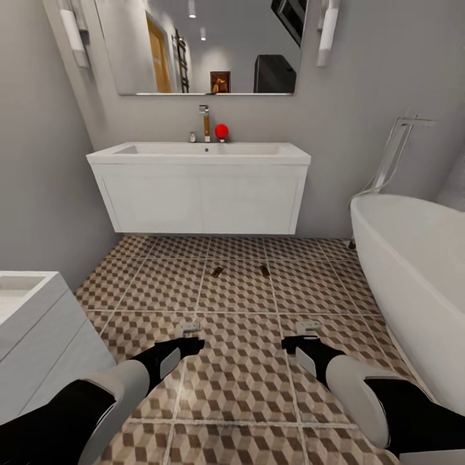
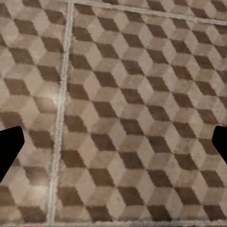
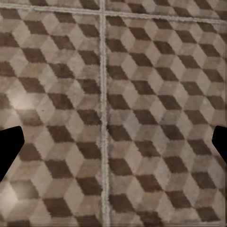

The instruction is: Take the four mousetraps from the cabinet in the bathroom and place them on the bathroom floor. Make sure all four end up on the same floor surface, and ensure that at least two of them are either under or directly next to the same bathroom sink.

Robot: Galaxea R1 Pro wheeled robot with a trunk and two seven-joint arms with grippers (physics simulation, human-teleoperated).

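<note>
On the bathroom floor [image 1: 239, 361], near the sink [image 1: 200, 187], the head view shows two mousetraps [image 1: 217, 271] [image 1: 265, 270]. Both wrist views show tiles between wide-open, empty fingers [image 2: 9, 149] [image 3: 9, 149].

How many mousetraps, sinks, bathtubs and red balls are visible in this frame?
mousetraps: 2
sinks: 2
bathtub: 1
red ball: 1
Total: 6

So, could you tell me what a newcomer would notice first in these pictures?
Probably the white sink on its wall-hung vanity straight ahead, with a red ball beside the chrome tap. Next, the cube-patterned bathroom floor, where two small mousetraps lie just in front of the vanity. The white bathtub stands at the right.
</note>
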